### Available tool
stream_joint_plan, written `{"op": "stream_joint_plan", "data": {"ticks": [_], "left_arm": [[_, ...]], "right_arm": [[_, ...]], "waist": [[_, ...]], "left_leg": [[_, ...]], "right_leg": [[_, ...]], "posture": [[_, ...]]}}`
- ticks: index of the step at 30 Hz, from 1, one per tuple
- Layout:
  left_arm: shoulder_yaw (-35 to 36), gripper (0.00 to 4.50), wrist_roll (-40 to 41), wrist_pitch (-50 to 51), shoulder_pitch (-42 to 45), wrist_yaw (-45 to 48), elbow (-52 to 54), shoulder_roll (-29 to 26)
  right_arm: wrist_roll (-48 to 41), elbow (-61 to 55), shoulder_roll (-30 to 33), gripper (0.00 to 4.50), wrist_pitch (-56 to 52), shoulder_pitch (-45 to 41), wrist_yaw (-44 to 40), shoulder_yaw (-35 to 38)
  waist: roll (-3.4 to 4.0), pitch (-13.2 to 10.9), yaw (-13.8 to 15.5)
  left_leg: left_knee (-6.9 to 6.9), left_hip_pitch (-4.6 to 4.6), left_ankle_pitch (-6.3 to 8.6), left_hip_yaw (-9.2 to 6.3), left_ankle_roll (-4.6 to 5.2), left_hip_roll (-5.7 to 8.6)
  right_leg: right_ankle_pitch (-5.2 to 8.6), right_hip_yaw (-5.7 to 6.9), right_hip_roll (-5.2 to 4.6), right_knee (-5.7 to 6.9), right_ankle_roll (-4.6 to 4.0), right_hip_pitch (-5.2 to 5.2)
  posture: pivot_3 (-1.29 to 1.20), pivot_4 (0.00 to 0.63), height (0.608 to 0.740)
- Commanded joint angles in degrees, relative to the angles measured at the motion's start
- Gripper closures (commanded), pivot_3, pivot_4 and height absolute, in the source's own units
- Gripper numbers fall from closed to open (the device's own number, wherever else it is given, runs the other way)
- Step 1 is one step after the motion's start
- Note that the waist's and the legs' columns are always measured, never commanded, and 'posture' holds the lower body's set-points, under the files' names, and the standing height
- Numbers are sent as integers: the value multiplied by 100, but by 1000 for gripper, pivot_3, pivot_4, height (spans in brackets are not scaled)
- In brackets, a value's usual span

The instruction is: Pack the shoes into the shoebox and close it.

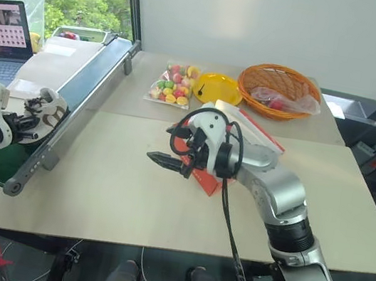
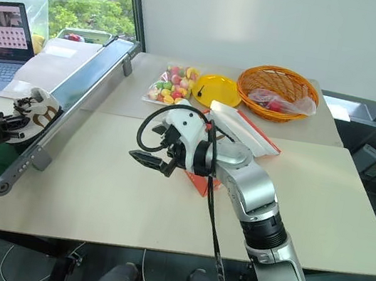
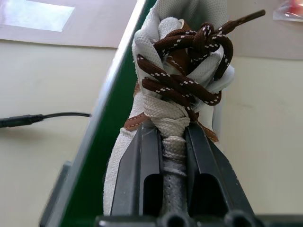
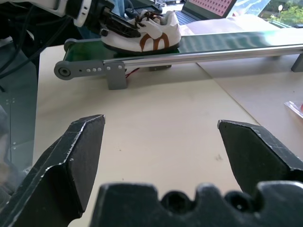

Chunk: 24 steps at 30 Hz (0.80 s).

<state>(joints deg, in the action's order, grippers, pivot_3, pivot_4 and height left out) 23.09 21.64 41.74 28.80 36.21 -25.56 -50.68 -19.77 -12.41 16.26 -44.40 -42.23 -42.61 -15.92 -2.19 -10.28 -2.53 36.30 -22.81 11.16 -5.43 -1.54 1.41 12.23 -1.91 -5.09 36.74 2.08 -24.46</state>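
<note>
left gripper (image 3: 174, 142) clenched on sneaker (image 4: 142, 35) tongue, laces just beyond | right gripper (image 4: 161, 146) spread, empty | risk: thin fabric pinch slipping on lift from conveyor (image 4: 227, 47)

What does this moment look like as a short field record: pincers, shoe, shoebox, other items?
left pincer: shut on the shoe's tongue
right pincer: open, holding nothing, above the table
shoe: white with dark laces, on the green conveyor belt
shoebox: orange-red, on the table behind the right arm, partly hidden
other items: wicker basket, yellow plate, bag of sweets, laptop
</note>
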Motion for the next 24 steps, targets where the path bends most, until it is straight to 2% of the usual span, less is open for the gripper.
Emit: {"op": "stream_joint_plan", "data": {"ticks": [1, 3, 7, 9, 14, 24], "left_arm": [[821, 4412, 1250, 942, 142, -159, 2081, 259], [1066, 4412, 1847, 1299, 415, -841, 2879, 984], [1171, 4412, 1816, 888, 735, -1991, 3559, 2037], [927, 4412, 1570, 472, 896, -2284, 3753, 2334], [770, 4412, 1559, -205, 1313, -2846, 3803, 3008], [-64, 4412, 1677, -522, 1319, -3490, 4285, 4207]], "right_arm": [[-367, -210, -108, 0, -192, -105, 82, 395], [-526, -151, -187, 0, -334, -146, 185, 577], [-823, -80, -395, 0, -630, -301, 445, 984], [-1107, -36, -549, 0, -938, -400, 671, 1325], [-1682, 266, -883, 0, -1607, -717, 1367, 2218], [-2328, 944, -1523, 0, -2066, -1334, 2819, 3465]], "waist": [[-14, 0, 18], [-15, 0, 47], [-21, 4, 49], [-22, 4, -19], [-21, 4, -8], [-21, 4, 28]], "left_leg": [[1, -4, 0, -2, 0, 0], [2, -5, 0, -9, 0, 4], [13, 0, 1, -9, -2, 15], [12, 4, 1, -6, -3, 10], [1, 1, 2, 9, -3, 3], [8, -9, 2, 6, -3, 12]], "right_leg": [[0, 1, 0, 0, 0, -2], [0, 2, -5, -4, 0, 5], [-1, 2, -14, -7, 1, 16], [-2, 0, -9, -4, -1, 12], [-5, -7, -2, -3, -7, -1], [-5, -6, -8, -6, -6, 6]], "posture": [[0, 150, 740], [0, 150, 740], [0, 150, 740], [0, 150, 740], [0, 150, 740], [0, 150, 740]]}}
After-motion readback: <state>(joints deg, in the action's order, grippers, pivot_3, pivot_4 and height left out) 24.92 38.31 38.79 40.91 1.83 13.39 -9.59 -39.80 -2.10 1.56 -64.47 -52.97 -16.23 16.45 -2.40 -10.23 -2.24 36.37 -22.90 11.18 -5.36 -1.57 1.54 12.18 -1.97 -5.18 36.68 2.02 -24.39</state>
